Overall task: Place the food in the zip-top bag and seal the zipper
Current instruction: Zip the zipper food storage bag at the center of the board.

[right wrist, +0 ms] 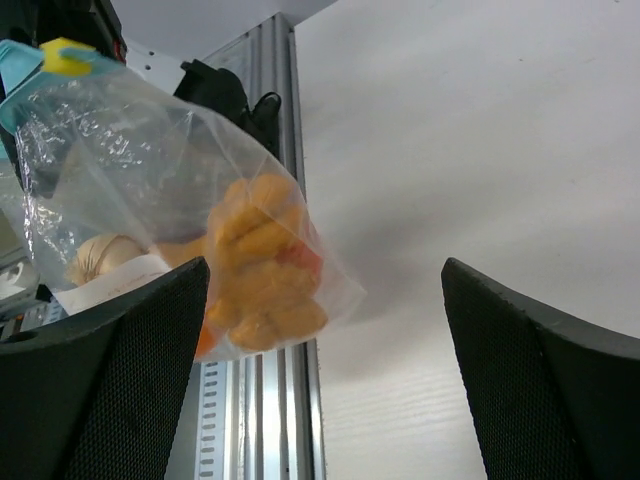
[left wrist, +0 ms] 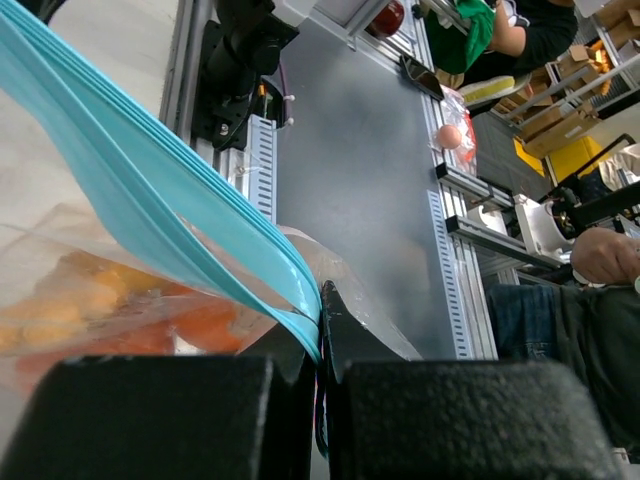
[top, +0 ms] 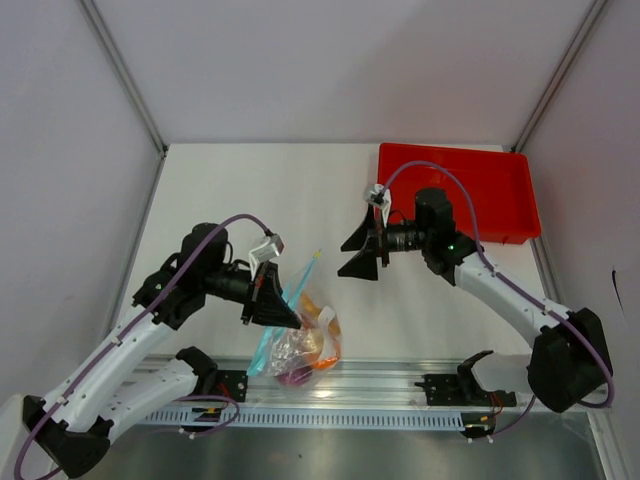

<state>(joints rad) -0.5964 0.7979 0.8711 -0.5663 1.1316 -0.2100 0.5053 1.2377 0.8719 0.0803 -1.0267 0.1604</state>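
Note:
The clear zip-top bag (top: 298, 345) hangs near the table's front edge with the toy food (top: 310, 360) inside: orange, yellow and purple pieces. My left gripper (top: 278, 308) is shut on the light blue zipper (left wrist: 160, 215) at the bag's mouth. In the left wrist view the strip runs from the upper left down into the closed jaws. My right gripper (top: 360, 250) is open and empty, apart from the bag, right of it. The right wrist view shows the bag (right wrist: 130, 170) with the yellow food (right wrist: 262, 265) ahead of the spread fingers (right wrist: 130, 380).
A red tray (top: 460, 190) sits at the back right of the table. An aluminium rail (top: 400, 385) runs along the front edge under the bag. White walls enclose the table on three sides.

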